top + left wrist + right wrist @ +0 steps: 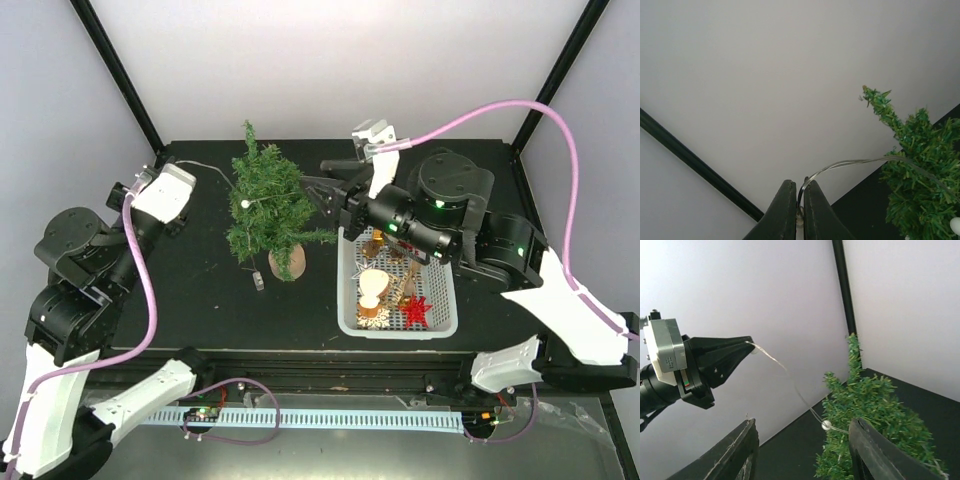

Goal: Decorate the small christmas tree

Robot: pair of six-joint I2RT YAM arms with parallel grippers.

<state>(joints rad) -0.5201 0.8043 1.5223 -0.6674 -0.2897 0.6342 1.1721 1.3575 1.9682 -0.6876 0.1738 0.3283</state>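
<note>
A: Bkgd first: pale walls w/ black frame posts are seen round a black table (200,300). Where's the small christmas tree (268,205) found?

B: It's stood upright on its round wooden base (287,264), toward the table's back, approx. mid-width. A thin wire (850,162) is draped into its branches, w/ a white bead (826,425) strung on it among the upper branches.

A: And the left gripper (800,192)?

B: Held off to the tree's left. Its fingers are pressed together and the wire's end is pinched btw. them. From there the wire is arched across to the tree.

A: Right gripper (801,425)?

B: Pointed at the tree from its right side, near it, but no contact is seen. Its jaws are spread apart and nothing is gripped.

A: Anything else?

B: A white basket (400,332) is set just right of the tree. A red star (417,310) and wooden ornaments (373,285) are laid in it. A small clear piece (258,280) is noted just left of the tree's base; what it is can't be told.
</note>
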